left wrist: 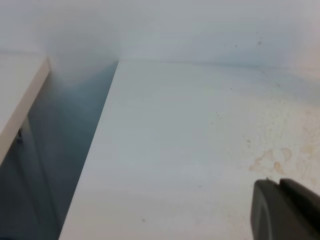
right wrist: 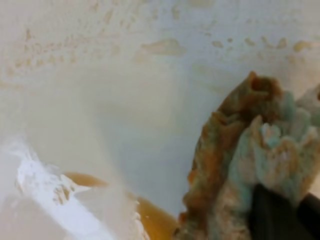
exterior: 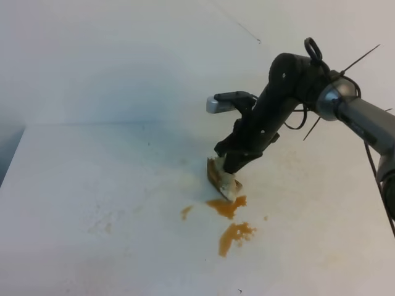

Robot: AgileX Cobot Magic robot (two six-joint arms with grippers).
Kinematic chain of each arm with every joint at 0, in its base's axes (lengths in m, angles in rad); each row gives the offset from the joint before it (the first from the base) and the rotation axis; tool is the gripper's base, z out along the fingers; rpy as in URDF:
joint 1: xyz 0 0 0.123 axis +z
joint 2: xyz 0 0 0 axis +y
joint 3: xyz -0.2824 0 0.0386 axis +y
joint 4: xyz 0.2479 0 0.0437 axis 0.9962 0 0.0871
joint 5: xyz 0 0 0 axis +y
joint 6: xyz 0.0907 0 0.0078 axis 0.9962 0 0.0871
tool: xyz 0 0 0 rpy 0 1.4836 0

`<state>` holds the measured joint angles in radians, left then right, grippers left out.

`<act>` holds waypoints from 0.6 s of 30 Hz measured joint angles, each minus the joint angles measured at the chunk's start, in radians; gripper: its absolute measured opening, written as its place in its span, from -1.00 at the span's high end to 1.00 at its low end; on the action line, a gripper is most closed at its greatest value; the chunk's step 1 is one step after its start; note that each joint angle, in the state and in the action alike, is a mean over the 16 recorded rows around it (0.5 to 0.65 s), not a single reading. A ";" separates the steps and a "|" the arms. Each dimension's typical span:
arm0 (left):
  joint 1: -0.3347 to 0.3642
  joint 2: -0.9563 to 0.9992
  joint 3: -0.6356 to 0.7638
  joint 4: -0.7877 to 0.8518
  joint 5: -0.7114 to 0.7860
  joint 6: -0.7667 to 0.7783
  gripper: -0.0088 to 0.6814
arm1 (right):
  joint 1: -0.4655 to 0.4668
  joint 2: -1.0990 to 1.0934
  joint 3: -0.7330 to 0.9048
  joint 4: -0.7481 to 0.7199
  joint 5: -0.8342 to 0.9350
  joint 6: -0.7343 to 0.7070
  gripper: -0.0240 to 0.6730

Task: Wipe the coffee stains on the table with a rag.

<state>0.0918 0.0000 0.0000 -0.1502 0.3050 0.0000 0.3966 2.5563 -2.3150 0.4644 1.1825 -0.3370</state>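
Stained rag [exterior: 223, 177] — beside coffee stains [exterior: 227, 206]

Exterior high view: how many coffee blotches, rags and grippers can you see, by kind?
Coffee blotches: 3, one under the rag's edge, one nearer the camera, one small to the left
Rag: 1
Right gripper: 1
Total: 5

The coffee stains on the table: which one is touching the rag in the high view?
The middle blotch, directly under the rag held by the right gripper. The longer blotch nearer the camera and the small spot to its left lie apart from it.
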 joint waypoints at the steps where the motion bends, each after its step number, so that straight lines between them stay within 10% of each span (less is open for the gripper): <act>1: 0.000 0.000 0.000 0.000 0.000 0.000 0.97 | -0.002 -0.010 0.000 -0.016 0.003 -0.007 0.87; 18: 0.000 0.000 0.002 0.000 -0.001 0.000 0.98 | -0.026 -0.143 0.000 -0.228 -0.014 -0.112 0.87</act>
<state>0.0918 0.0000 0.0023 -0.1502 0.3036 0.0000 0.3708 2.4136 -2.3148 0.2364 1.1682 -0.4490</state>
